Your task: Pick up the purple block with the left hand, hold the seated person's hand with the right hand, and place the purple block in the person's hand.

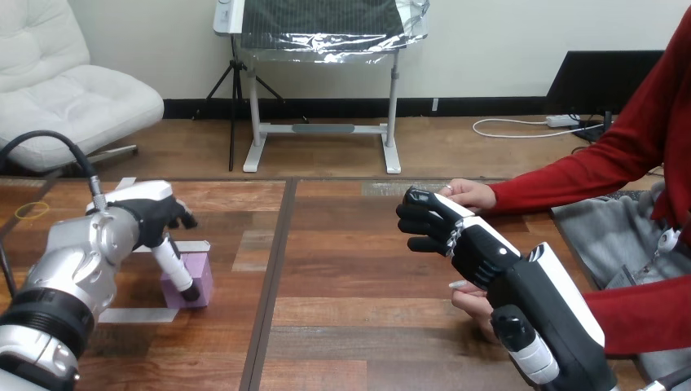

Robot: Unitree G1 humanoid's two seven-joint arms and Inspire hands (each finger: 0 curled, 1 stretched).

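Wooden table (350,269) is carrying the purple block (204,277) at near left. The left hand (155,213) is touching it from just above, grip unclear. The right hand (436,224) is open and empty beside the person's far hand (471,194), well right of the block.

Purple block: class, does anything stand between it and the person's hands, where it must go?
Nothing lies on the table between the purple block and the person's nearer hand. Only the robot's right hand sits beside the person's farther hand, on the block's side.
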